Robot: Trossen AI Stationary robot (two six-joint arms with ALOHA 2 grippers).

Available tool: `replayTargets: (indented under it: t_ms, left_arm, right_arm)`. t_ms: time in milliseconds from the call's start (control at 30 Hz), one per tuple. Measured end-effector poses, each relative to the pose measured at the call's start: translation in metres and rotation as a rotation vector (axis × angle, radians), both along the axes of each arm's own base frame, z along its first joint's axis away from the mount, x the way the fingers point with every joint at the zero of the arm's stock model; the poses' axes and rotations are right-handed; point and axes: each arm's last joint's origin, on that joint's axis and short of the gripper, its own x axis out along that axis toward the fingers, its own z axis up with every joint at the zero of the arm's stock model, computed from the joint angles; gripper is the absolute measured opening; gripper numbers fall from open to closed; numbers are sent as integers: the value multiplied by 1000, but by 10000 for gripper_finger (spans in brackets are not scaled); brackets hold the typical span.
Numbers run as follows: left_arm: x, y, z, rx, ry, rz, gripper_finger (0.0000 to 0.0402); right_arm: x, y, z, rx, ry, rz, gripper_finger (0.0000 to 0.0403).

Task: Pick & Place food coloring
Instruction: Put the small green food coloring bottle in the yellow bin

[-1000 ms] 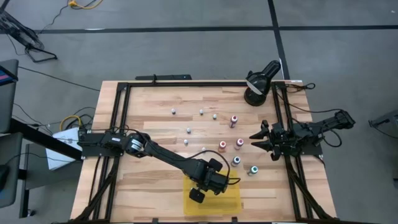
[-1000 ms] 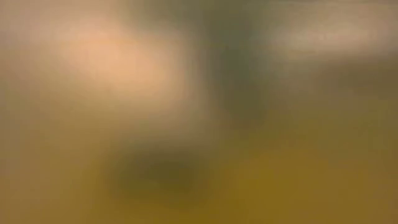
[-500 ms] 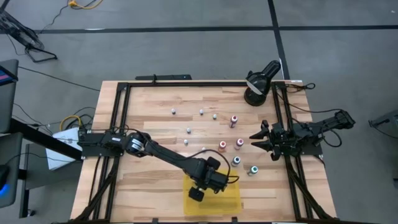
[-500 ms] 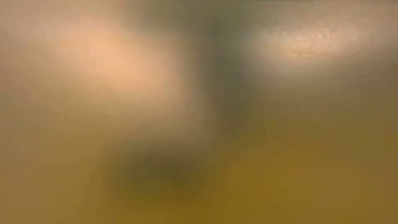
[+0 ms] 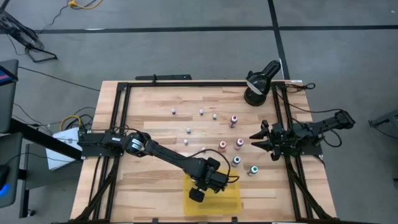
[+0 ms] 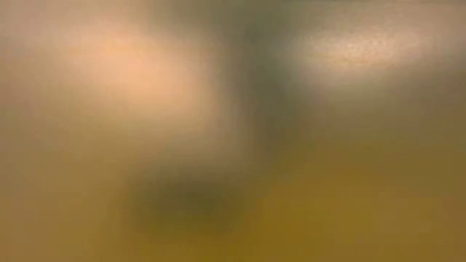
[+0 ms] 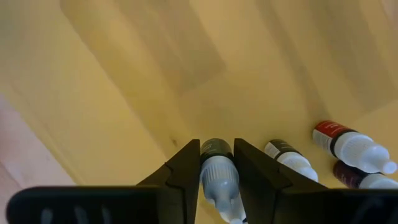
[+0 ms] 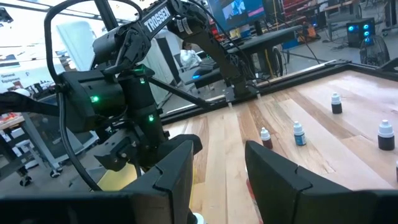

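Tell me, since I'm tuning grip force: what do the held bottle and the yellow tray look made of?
The bottle in the left pincer looks like soft translucent plastic with a dropper tip. The yellow tray looks like smooth matte plastic, though it could be coated.

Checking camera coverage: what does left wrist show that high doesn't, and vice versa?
Only left wrist: the left gripper clamped on a bottle, with three more bottles lying beside it, one with a red label. Only high: the bottles standing on the table and the right gripper, open and idle. Both: the yellow tray.
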Motion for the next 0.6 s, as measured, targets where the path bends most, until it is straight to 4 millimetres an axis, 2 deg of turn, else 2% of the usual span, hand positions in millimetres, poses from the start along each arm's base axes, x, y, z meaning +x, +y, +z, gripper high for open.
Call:
replayTargets:
  t_ms: [467,600]
  left_arm:
    - [0,0,0,-1,0,-1,85]
    - [2,-1,-6,-3,5,12,85]
  right_arm:
    - [0,0,0,0,0,0,137]
    - [0,0,0,0,0,0,139]
